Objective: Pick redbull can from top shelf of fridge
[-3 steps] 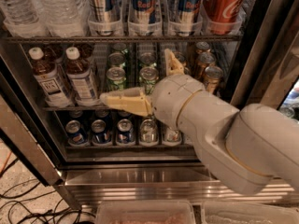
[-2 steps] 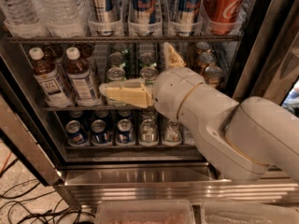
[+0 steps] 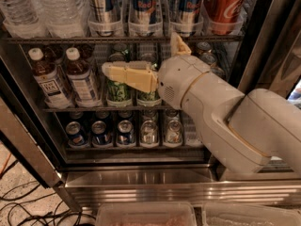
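My claw [image 3: 139, 54] spread wide below top shelf [image 3: 70, 40]; redbull can [image 3: 143, 6] stands upright straight above; I must rise.

A pale, speckled floor [image 3: 19, 182] shows at the lower left corner. Black cables [image 3: 28, 206] loop loosely across it, and an orange cable [image 3: 5, 164] runs along the left edge. At the bottom edge, two clear plastic tubs [image 3: 146, 213] sit side by side just below the steel base of the fridge [image 3: 141, 185]. The light is warm and dim, with one bright bluish patch [image 3: 295, 93] at the right edge. The gripper [image 3: 139, 52] hangs before the fridge's middle rack, its fingers spread, one pointing left and one pointing up.
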